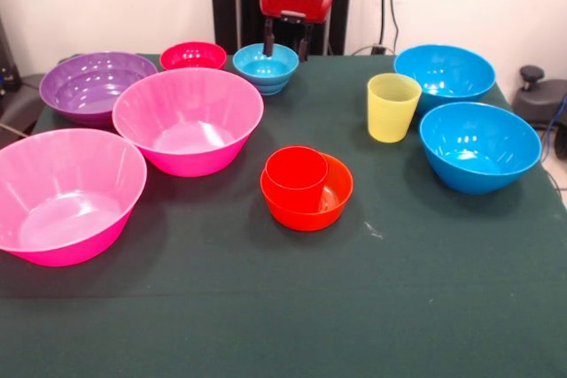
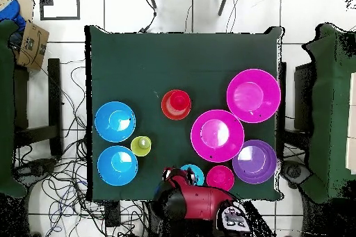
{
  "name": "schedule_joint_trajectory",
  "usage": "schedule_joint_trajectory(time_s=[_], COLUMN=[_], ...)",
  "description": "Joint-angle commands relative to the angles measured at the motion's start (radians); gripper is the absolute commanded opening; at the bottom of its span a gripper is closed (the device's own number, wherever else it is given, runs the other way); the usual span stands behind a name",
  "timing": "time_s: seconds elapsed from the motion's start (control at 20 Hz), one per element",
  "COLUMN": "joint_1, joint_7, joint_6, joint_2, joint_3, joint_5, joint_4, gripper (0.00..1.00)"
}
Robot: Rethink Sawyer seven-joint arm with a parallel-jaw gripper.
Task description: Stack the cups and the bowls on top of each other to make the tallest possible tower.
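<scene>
Bowls (image 1: 186, 119) numbering eight, cups (image 1: 392, 107) two, open claw (image 1: 284, 48) straddling the light-blue bowl's (image 1: 266, 66) rim.

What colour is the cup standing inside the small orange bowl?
Red cup; front view shows it best.

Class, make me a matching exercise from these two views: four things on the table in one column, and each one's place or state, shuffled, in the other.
1. red cup
2. yellow cup
3. small light-blue bowl
4. purple bowl

A. at a table corner, beside the small red bowl
B. standing inside the small orange bowl
C. under the gripper
D. alone, next to two large blue bowls

Pairs: 1-B, 2-D, 3-C, 4-A
</scene>
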Motion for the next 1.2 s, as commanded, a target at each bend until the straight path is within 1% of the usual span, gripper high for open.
schedule_joint_trajectory(time_s=[0.05, 0.25, 0.85, 1.05, 1.2], joint_1=[0.035, 0.028, 0.001, -0.006, -0.012], joint_7=[0.117, 0.135, 0.145, 0.15, 0.15], joint_6=[-0.034, -0.082, -0.134, -0.172, -0.176], joint_2=[0.085, 0.114, 0.138, 0.149, 0.152], joint_3=[0.025, 0.032, 0.06, 0.067, 0.076], joint_5=[-0.043, -0.042, -0.054, -0.068, -0.074], joint_4=[0.001, -0.005, -0.006, -0.009, -0.012], gripper=[1.0, 1.0, 1.0, 1.0, 1.0])
